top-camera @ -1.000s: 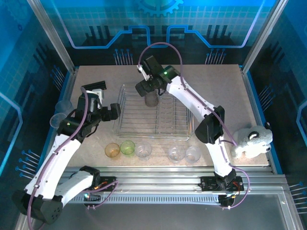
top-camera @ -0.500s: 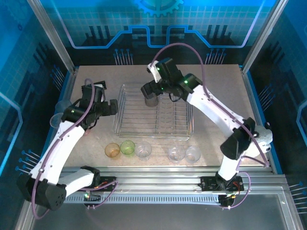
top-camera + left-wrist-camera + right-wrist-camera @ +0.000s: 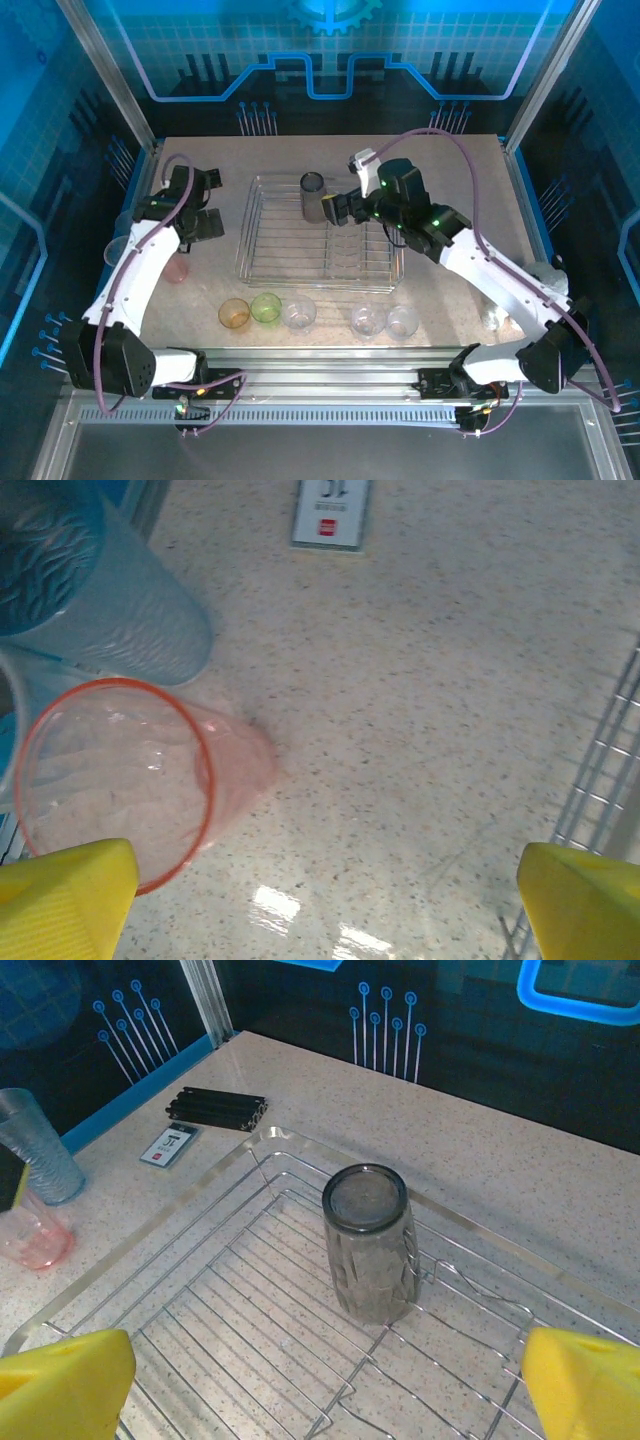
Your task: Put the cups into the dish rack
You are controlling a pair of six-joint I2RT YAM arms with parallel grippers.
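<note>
The silver wire dish rack (image 3: 300,262) (image 3: 236,1290) lies mid-table. A smoky grey cup (image 3: 313,197) (image 3: 369,1248) stands upside down in its far part. My right gripper (image 3: 333,210) (image 3: 320,1400) is open just right of that cup and apart from it. My left gripper (image 3: 203,222) (image 3: 320,920) is open over bare table left of the rack. A pink cup (image 3: 176,268) (image 3: 112,778) sits by its left finger (image 3: 66,898), outside the jaws. Orange (image 3: 234,313), green (image 3: 266,306) and three clear cups (image 3: 299,314) (image 3: 368,320) (image 3: 402,320) line the near edge.
A tall clear ribbed cup (image 3: 95,595) (image 3: 36,1160) stands beside the pink one at the table's left edge (image 3: 125,222). A black ridged bar (image 3: 215,1108) and a small white card (image 3: 170,1145) (image 3: 331,513) lie beyond the rack's far-left corner. The rack's edge (image 3: 600,770) runs along the left gripper's right side.
My right gripper has drawn back to the right from the grey cup, which now stands free in the rack. The left arm has swung toward the far left, near the pink cup.
</note>
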